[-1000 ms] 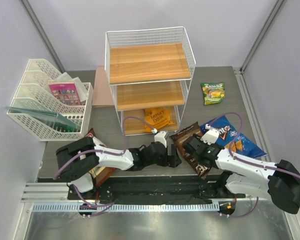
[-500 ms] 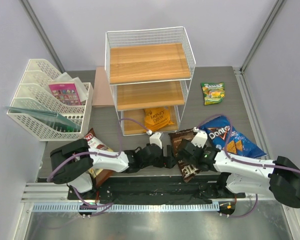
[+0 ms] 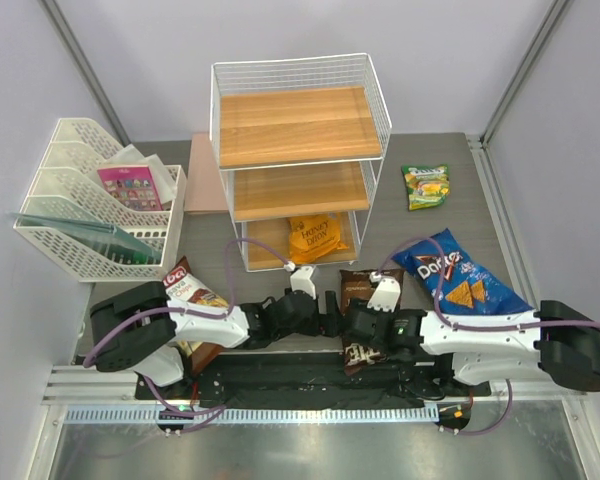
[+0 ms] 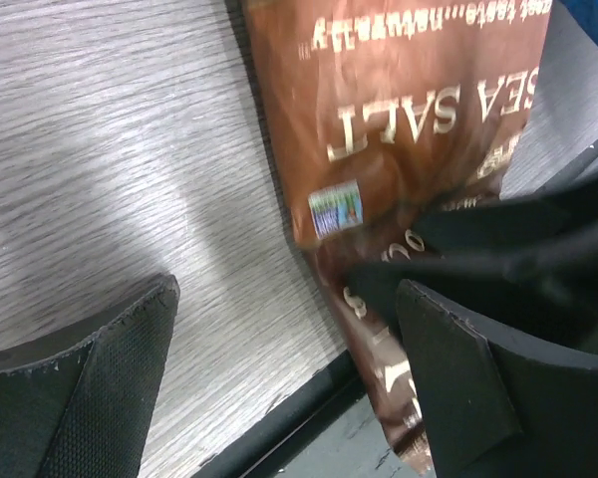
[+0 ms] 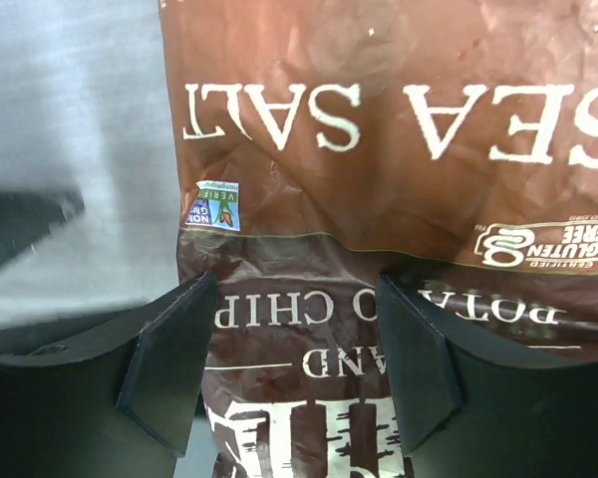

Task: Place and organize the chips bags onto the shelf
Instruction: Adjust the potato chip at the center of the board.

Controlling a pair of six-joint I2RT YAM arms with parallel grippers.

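Note:
The shelf [image 3: 300, 150] stands at the table's middle back, with the orange Honey Dijon bag [image 3: 315, 237] on its bottom board. The dark brown Sea Salt bag [image 3: 368, 288] [image 5: 379, 119] lies at the near edge, its lower end over the black rail. My right gripper [image 3: 360, 325] [image 5: 294, 368] is closing on that lower end. My left gripper [image 3: 330, 312] [image 4: 279, 378] is open just left of it, with the Sea Salt bag [image 4: 399, 129] by its right finger. The blue Doritos bag [image 3: 460, 280], the green-yellow bag [image 3: 426, 186] and the brown-white bag [image 3: 185, 288] lie on the table.
A white mesh file tray [image 3: 90, 215] holding a pink card packet [image 3: 132, 187] stands at the left. A pinkish board [image 3: 205, 185] lies behind the shelf's left side. The black rail [image 3: 280, 375] runs along the table's near edge.
My right gripper has dragged the Sea Salt bag left and toward the near edge, turning it straight. My left gripper shifted slightly left.

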